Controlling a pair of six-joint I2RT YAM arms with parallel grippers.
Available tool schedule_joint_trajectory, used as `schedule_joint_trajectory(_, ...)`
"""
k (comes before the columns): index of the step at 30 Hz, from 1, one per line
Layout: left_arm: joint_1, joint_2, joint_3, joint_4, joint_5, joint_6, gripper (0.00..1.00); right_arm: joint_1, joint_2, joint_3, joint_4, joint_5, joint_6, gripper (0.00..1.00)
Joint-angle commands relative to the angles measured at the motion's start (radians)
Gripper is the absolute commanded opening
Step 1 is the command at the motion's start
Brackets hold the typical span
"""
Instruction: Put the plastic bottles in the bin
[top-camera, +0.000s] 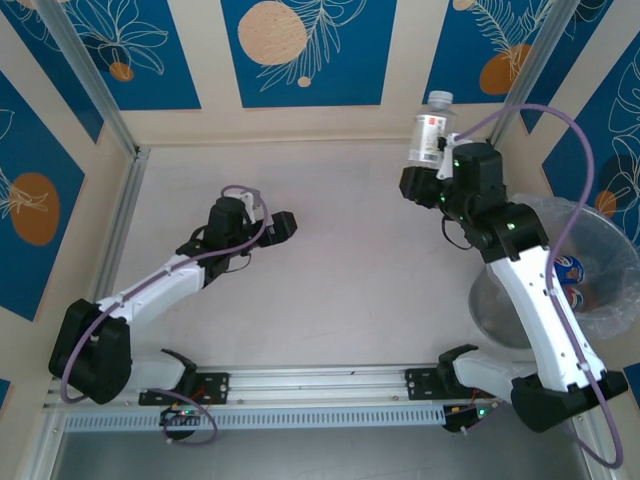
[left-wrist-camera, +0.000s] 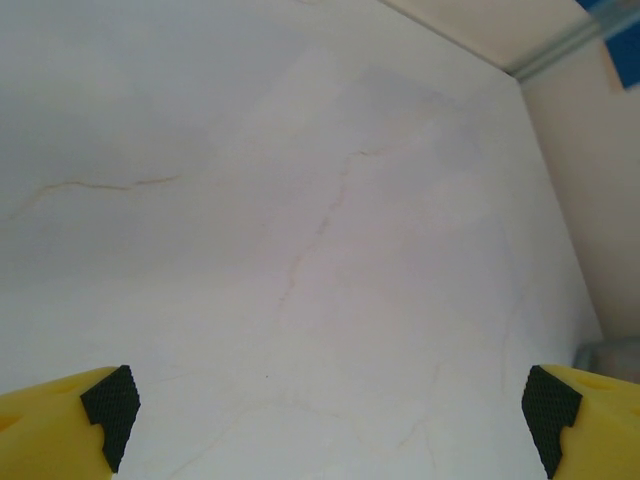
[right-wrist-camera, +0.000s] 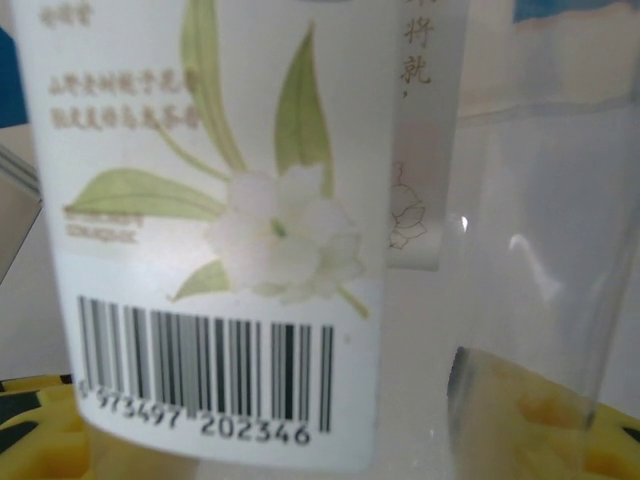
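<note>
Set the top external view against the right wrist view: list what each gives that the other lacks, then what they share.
Top external: the bin with bottles already inside and the open left pincer. Right wrist: the label's barcode and white flower print, close up. Shared: the clear bottle clamped in the right pincer, and the table.

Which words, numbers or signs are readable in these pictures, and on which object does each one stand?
"973497 202346": under the barcode on the white label of the clear bottle, right wrist view.
Gold Chinese lines on that label: too blurred to read.
Red print on that bottle, top view: too small to read.
Labels of the bottles in the bin: too small to read.
</note>
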Motion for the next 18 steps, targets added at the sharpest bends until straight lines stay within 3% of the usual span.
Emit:
schedule_joint_trajectory(1, -0.034, 0.018, 0.049, 0.09, 0.1, 0.09, 1.0, -0.05, -0.051, -0.002, -0.076, 0.037, -0.042, 0.37)
schedule_joint_trajectory(14, -0.057, 0.057, 0.076, 0.136, 0.146, 0.118, 1.0, -0.419, -0.118, 0.094, -0.268, 0.068, -0.116, 0.37)
schedule_joint_trajectory(18, -0.058, 0.062, 0.084, 0.122, 0.138, 0.123, 1.0, -0.448, -0.149, 0.085, -0.3, 0.28, -0.116, 0.36)
